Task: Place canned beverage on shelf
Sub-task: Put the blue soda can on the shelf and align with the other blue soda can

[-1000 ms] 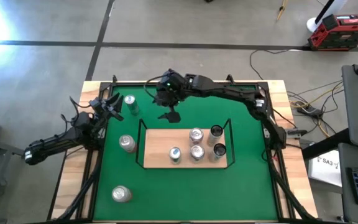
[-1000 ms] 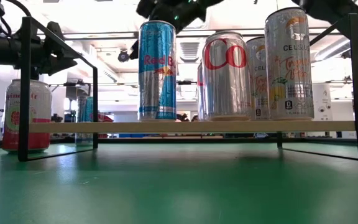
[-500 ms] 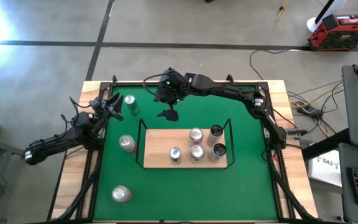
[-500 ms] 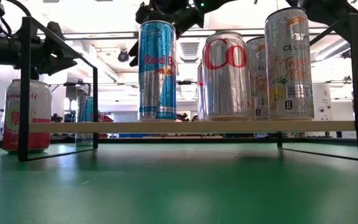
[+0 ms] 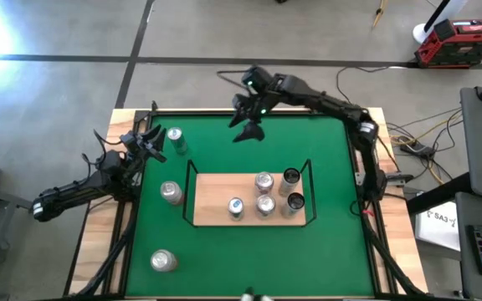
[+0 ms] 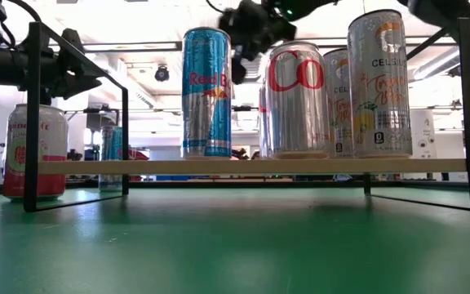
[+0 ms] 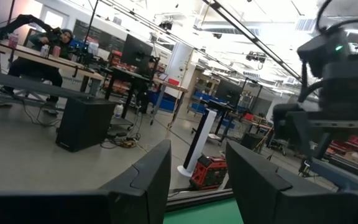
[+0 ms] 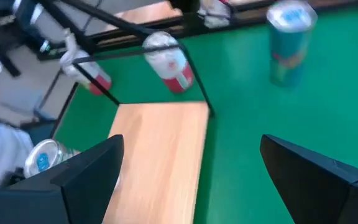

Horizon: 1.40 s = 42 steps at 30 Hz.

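1. I count five cans standing on the shelf (image 5: pixel 216 194), mostly in its right half: one (image 5: pixel 236 206) just left of centre, a pair (image 5: pixel 264 181) and (image 5: pixel 265 203), and two dark-topped ones (image 5: pixel 291 176) and (image 5: pixel 295 201) by the right rail. The left half of the board is otherwise bare.

2. Three cans wait on the green surface (image 5: pixel 333 251): one (image 5: pixel 175 139) at upper left, one (image 5: pixel 171 192) just outside the shelf's left rail, one (image 5: pixel 163 260) at lower left. So I judge the job well under way but not finished.

3. Every can stands upright, long axis vertical, lid up. The shelf's long side runs left to right across the high view.

4. My right pincer (image 5: pixel 248 127) hangs above the surface's upper middle, wide and holding nothing.

5. My left pincer (image 5: pixel 149 142) sits at the left edge near the upper-left can, fingers part open and empty, arm waiting.

6. I reckon the next fetch is one of those three loose cans.
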Motion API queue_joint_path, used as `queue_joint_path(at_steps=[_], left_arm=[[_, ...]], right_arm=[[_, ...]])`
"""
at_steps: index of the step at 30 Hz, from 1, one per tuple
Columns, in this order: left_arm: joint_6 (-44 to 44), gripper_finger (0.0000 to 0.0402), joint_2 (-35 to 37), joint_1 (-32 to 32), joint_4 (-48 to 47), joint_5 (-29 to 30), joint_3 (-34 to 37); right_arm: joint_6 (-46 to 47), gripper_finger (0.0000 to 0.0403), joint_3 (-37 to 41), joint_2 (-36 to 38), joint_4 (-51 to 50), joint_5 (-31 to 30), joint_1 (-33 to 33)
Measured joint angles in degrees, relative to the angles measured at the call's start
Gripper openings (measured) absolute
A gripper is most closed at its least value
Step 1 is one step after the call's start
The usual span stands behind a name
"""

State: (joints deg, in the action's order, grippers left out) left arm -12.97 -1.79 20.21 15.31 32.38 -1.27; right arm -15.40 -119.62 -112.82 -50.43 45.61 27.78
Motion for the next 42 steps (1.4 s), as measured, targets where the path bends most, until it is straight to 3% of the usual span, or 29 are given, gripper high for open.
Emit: queue_joint_path(at_steps=[5, 13, 24, 32, 38, 42], left_arm=[[0.0, 0.0137, 0.0, 0.0, 0.0, 0.0, 0.0], [0.0, 0.0137, 0.0, 0.0, 0.0, 0.0, 0.0], [0.0, 0.0137, 0.0, 0.0, 0.0, 0.0, 0.0], [0.0, 0.0137, 0.0, 0.0, 0.0, 0.0, 0.0], [0.0, 0.0137, 0.0, 0.0, 0.0, 0.0, 0.0], [0.0, 0.0137, 0.0, 0.0, 0.0, 0.0, 0.0]], right_arm=[[5.5, 0.0368, 13.1, 9.9, 5.6, -5.2, 1.3], [13.2, 0.0368, 45.5, 32.8, 32.2, -20.4, -1.7], [21.6, 0.0368, 84.0, 59.2, 63.2, -25.4, -2.5], [20.7, 0.0368, 99.3, 71.8, 76.1, -37.2, -6.2], [20.1, 0.0368, 103.7, 78.6, 76.5, -44.7, -7.0], [18.8, 0.0368, 106.6, 82.8, 76.5, -45.7, -7.0]])
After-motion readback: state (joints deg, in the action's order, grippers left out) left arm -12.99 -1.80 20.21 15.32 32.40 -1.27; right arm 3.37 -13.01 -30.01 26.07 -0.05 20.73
